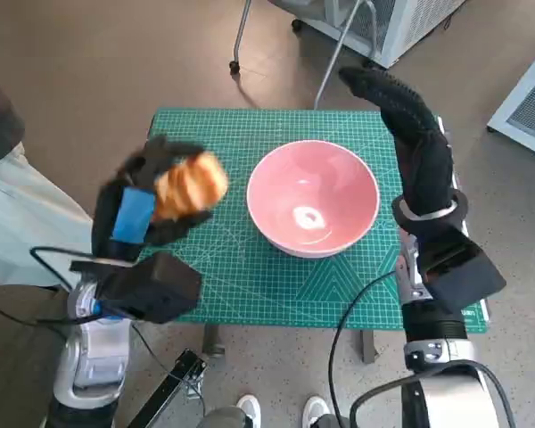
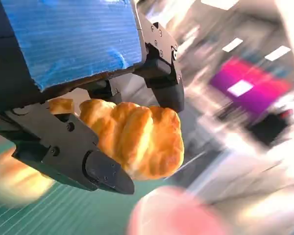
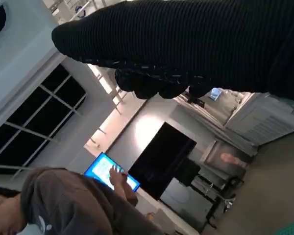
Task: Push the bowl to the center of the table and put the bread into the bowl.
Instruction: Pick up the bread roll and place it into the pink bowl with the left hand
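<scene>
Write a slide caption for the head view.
Left robot hand holds the bread beside the pink bowl on the green mat.

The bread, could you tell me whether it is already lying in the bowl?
No, the left hand holds the bread up beside the bowl, which has nothing in it.

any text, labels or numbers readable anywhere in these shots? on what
None can be read.
Green cutting mat: printed grid lines only, any numerals too small.
Lit blue screen beside the person: content blurred.
Bowl, bread, left hand, right hand: no markings.
</scene>
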